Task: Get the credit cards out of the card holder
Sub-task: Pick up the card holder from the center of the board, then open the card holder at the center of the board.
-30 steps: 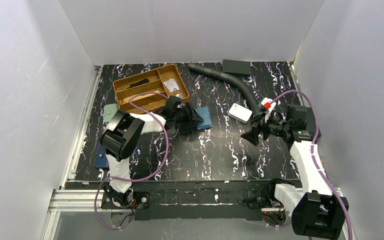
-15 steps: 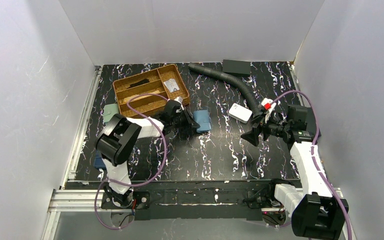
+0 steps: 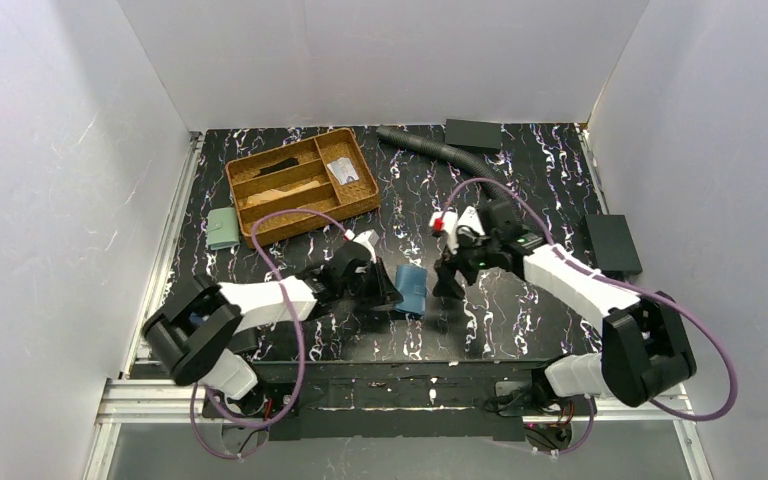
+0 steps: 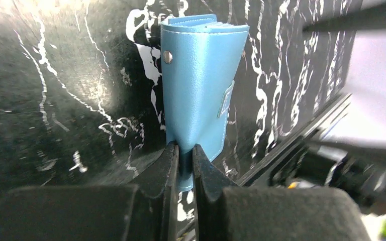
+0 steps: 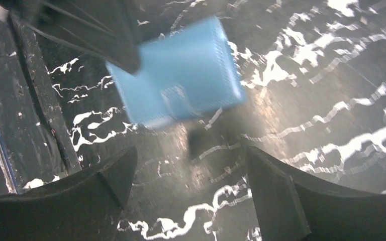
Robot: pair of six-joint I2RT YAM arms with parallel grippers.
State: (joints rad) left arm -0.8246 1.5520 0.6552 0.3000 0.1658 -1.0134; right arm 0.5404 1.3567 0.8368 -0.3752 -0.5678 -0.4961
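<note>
While the left gripper [image 4: 183, 150] clamps the near edge of the card holder [image 4: 198, 85] tight between its two black fingers, the right gripper [image 5: 191, 159] hangs just beside it, fingers spread wide with nothing between them. The card holder is a small light-blue wallet, folded shut, with a round metal snap on its side. It is at the front middle of the black marbled table [image 3: 480, 330], between the two grippers. Whether it rests on the table or is lifted off I cannot tell. Folded as it is, its inside is hidden. Farther back lie a wooden tray [image 3: 305, 192], a pale green pouch [image 3: 223, 227] and a black hose [image 3: 440, 150].
</note>
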